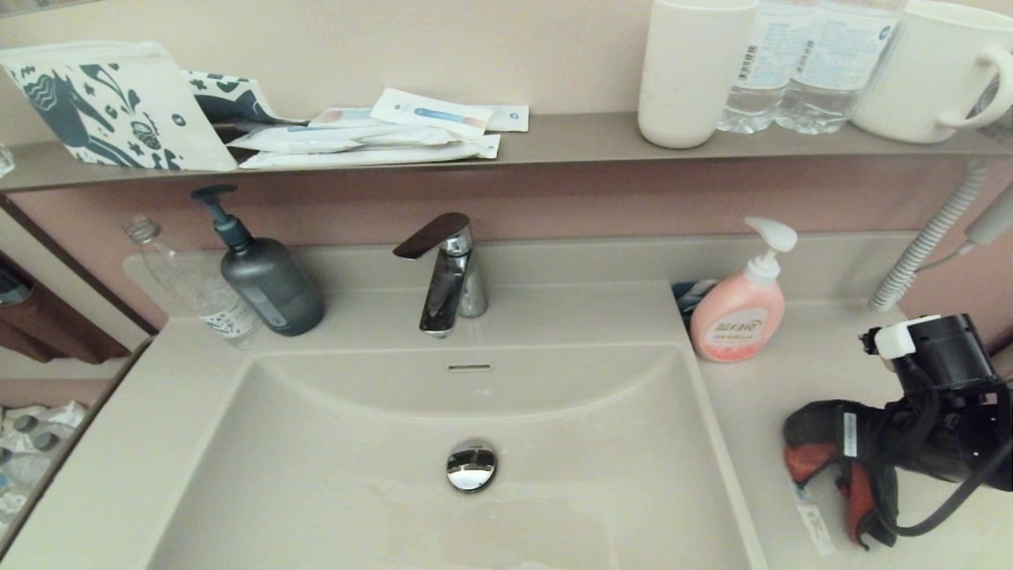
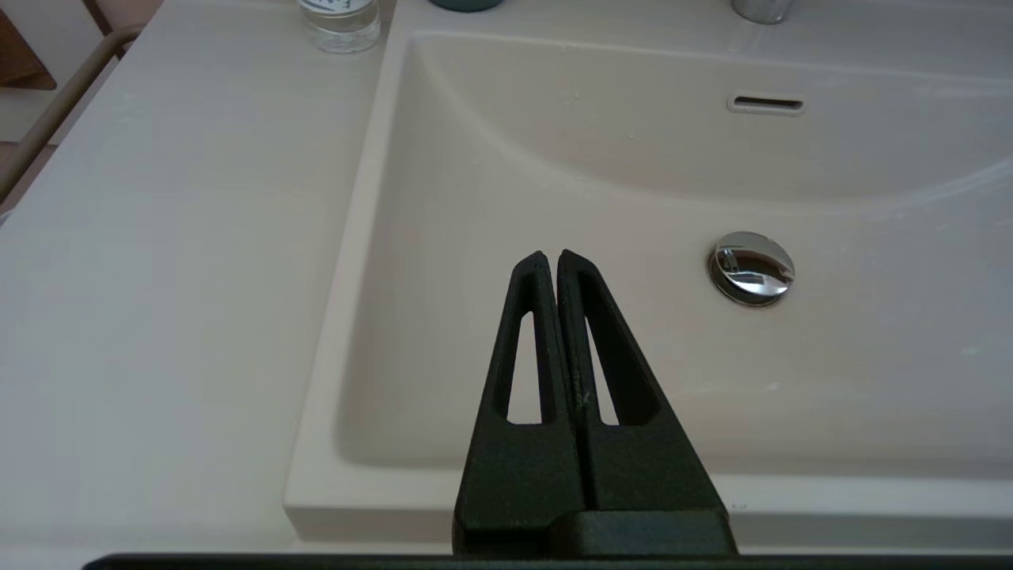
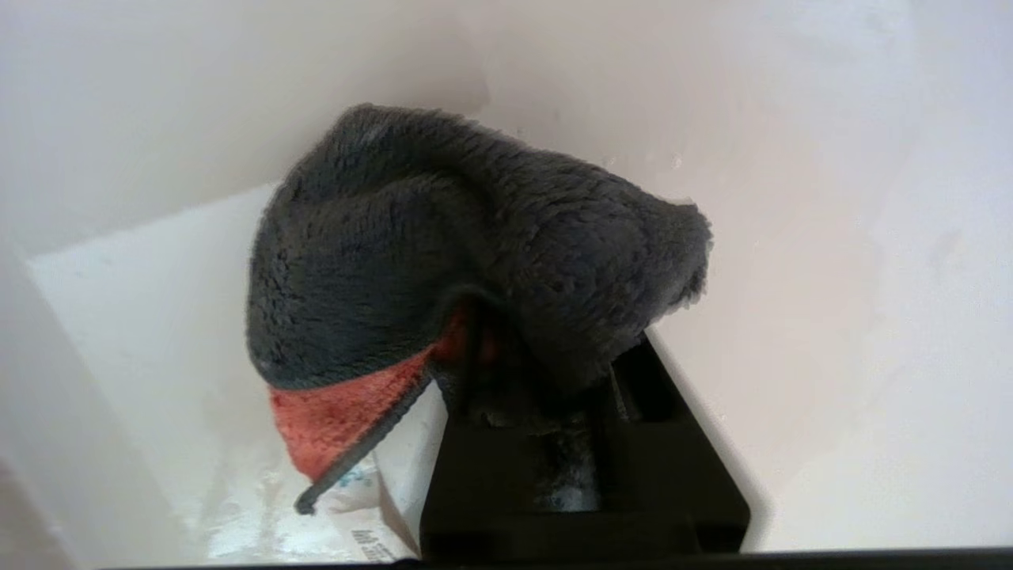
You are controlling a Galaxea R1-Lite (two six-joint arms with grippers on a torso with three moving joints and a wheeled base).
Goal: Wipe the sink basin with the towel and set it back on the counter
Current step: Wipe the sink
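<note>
The beige sink basin point(image 1: 332, 451) fills the middle, with its chrome drain plug point(image 1: 471, 465) and overflow slot point(image 1: 469, 367). On the counter point(image 1: 791, 380) to the basin's right lies the towel point(image 1: 823, 443), charcoal with coral-red folds and a white tag point(image 1: 815, 526). My right gripper point(image 1: 878, 455) is opening on the towel point(image 3: 443, 261), and the bunched cloth covers its fingertips point(image 3: 554, 396). My left gripper point(image 2: 550, 257) is shut and holds nothing. It hangs over the basin's near left part point(image 2: 633, 158), apart from the drain plug point(image 2: 752, 267), and does not show in the head view.
A chrome faucet point(image 1: 447, 273) stands behind the basin. A pink soap pump point(image 1: 740, 313) is just behind the towel. A dark grey pump bottle point(image 1: 265, 281) and a clear bottle point(image 1: 198, 285) stand back left. A coiled hose point(image 1: 926, 245) hangs right. The shelf point(image 1: 554, 138) carries cups, bottles and packets.
</note>
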